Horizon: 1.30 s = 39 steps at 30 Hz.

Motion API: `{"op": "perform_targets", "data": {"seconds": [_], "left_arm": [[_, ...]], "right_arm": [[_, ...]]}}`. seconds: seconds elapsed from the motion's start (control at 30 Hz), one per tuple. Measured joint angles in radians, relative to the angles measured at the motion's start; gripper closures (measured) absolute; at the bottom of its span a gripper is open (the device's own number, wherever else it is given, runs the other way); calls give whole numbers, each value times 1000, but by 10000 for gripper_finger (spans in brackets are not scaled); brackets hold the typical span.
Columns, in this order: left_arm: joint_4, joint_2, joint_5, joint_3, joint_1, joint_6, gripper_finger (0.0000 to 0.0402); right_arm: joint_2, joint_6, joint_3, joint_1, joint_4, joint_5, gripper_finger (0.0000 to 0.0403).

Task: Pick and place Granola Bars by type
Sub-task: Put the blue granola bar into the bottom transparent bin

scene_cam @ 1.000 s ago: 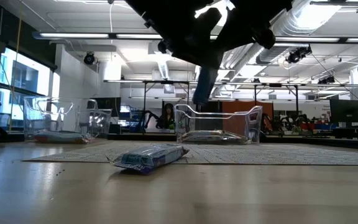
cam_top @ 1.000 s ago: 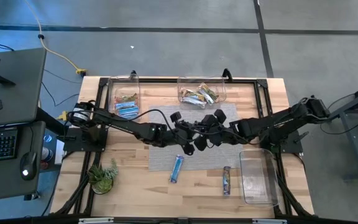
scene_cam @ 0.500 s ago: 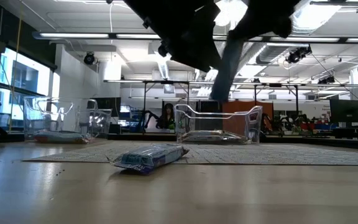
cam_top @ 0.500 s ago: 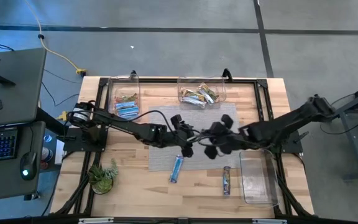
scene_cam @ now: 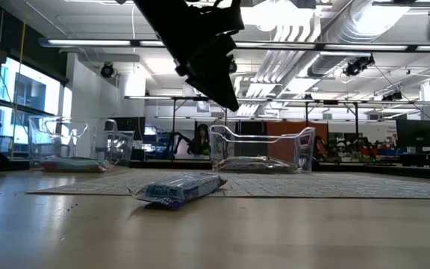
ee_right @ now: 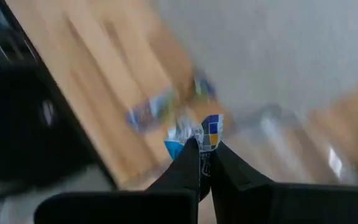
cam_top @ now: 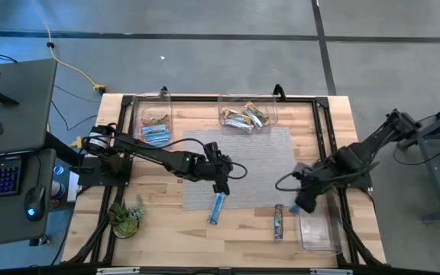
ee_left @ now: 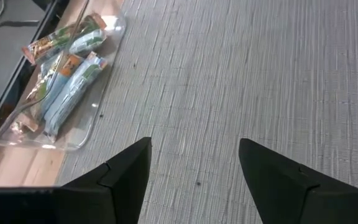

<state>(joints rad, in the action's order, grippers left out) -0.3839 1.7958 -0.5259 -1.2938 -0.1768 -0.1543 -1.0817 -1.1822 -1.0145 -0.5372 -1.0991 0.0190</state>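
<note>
A: How much room is there on the mat (cam_top: 250, 164)?
B: Its middle lies bare — the left gripper (cam_top: 221, 186) hangs at the mat's lower edge, centre frame, fingers (ee_left: 123, 171) part open, holding nothing, just above a blue bar (cam_top: 217, 206).
A: And the right gripper (cam_top: 305, 200)?
B: At lower right, over the clear bin's (cam_top: 317, 229) upper rim — fingers clenched on a blue bar (ee_right: 197, 140). Another bar (cam_top: 279, 221) lies just left of that bin.
</note>
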Motion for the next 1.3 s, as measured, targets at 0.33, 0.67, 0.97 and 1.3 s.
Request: {"op": "perform_targets", "data": {"seconds": [0.33,0.67,0.97,1.3], "left_arm": [[6,0,-13,0,1,28,165],[21,0,-7,0,1,19,165],[23,0,-7,1,1,19,165],[25,0,-5,1,0,19,165]], "right_arm": [[33,-85,0,-77,-4,161,402],[35,-246,31,-170,-107,167,402],[34,-278,225,-181,0,58,385],[34,-271,361,-155,176,144,323]]}}
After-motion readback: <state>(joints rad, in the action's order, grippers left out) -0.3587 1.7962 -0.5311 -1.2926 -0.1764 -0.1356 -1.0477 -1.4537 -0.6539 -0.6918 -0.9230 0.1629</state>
